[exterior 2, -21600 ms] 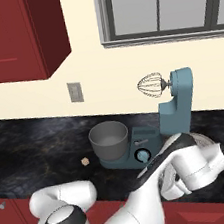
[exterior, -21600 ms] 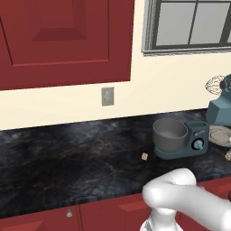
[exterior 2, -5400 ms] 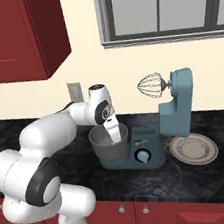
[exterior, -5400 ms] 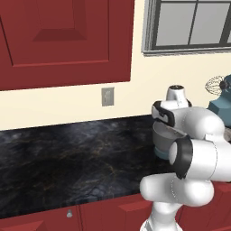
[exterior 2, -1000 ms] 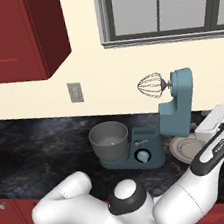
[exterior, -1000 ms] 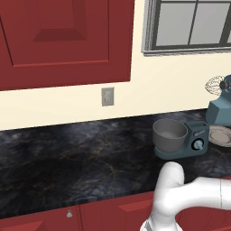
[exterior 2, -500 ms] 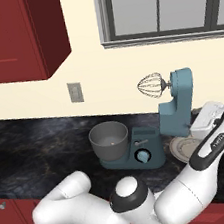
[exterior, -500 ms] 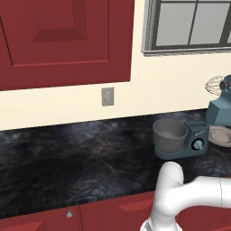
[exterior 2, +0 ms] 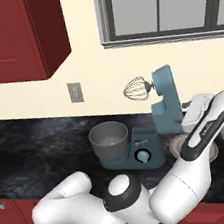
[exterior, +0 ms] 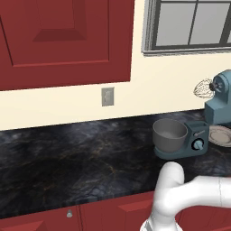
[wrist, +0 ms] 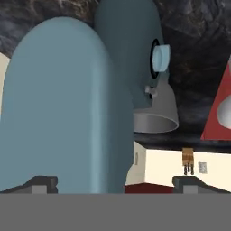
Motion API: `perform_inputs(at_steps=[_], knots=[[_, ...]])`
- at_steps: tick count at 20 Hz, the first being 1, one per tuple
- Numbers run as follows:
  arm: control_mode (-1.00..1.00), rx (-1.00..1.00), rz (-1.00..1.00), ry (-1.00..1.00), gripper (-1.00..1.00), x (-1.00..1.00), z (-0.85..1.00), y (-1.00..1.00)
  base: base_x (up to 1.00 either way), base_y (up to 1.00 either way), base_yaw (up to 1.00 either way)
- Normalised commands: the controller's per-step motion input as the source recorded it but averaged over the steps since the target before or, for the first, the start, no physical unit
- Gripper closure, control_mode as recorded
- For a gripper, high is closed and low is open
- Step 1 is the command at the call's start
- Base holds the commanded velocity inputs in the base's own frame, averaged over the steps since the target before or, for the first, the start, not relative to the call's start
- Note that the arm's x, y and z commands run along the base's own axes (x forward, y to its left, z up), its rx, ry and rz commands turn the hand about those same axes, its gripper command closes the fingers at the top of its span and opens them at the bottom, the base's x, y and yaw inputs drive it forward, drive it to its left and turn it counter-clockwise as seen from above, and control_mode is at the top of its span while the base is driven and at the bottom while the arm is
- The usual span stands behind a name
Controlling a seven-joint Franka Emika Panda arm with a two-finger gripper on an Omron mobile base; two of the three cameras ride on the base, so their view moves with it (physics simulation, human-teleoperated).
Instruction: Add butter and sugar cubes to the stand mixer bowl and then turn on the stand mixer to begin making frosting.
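1. The mixer (exterior 2: 156,128) stands on the dark counter (exterior: 67,153) near its back edge, below the window (exterior 2: 164,5), head tilted up so the whisk (exterior 2: 136,89) hangs clear of the bowl (exterior 2: 109,140). That leaves the bowl's mouth open from above for loading.
2. The bowl sits seated on the mixer's flat base, at the end away from the column. In the right base view a small pale speck lies inside it; I cannot tell whether that is butter or sugar.
3. The blue dial (exterior 2: 142,155) faces the counter's front edge, between bowl and column, so it is reachable from the robot's side.
4. A flat grey plate (exterior: 221,135) lies on the counter just beside the mixer, on the side away from the bowl.
5. The arm reaches round behind the mixer's column. In the hand view the gripper (wrist: 115,182) looks along the mixer's rounded back, with the dial and bowl beyond.
6. The fingers (wrist: 40,182) stand wide apart with nothing between them; they grip nothing.
7. Judged from this, the hand is poorly placed for the dial and would need to come round to the front.
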Motion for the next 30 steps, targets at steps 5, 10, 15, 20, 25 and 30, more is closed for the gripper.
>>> perform_inputs(at_steps=[5,10,15,20,25,30], knots=[[-1.00,-0.16,0.05,0.05,-1.00,0.00,-0.20,0.70,0.00,0.00,0.00],[-1.00,-0.14,0.03,0.09,-1.00,0.00,-0.32,0.61,0.00,0.00,0.00],[-1.00,-0.12,0.04,0.11,-1.00,0.00,-0.34,0.50,0.00,0.00,0.00],[-1.00,-0.10,0.06,0.11,-1.00,0.00,-0.35,0.42,0.00,0.00,0.00],[-1.00,-0.07,0.06,0.08,-1.00,-0.01,-0.35,0.24,0.00,0.00,0.00],[-1.00,-0.06,0.01,-0.01,-1.00,-0.11,-0.17,0.00,0.00,0.00,0.00]])
